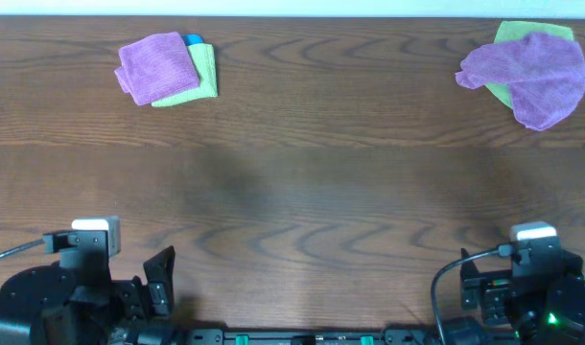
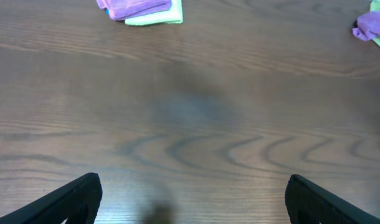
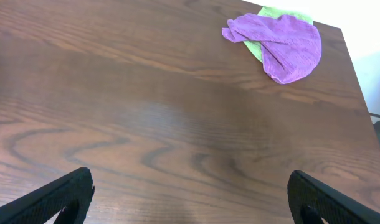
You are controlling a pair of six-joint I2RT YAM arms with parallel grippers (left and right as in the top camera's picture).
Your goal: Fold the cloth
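Your left fingers [image 2: 75, 199] are spread wide, gripping nothing | your right fingers [image 3: 65, 196] are spread wide too, gripping nothing | both are over bare desk [image 1: 292, 192] at the near edge | cloth [image 1: 156, 63] far left, folded, lying on a green cloth [image 1: 206, 79] with a blue cloth [image 1: 192, 39] showing behind | violet cloth [image 1: 532, 72] far right, crumpled.

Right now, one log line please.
left gripper open, empty | right gripper open, empty | cloth lying folded on lime-green cloth, ungripped
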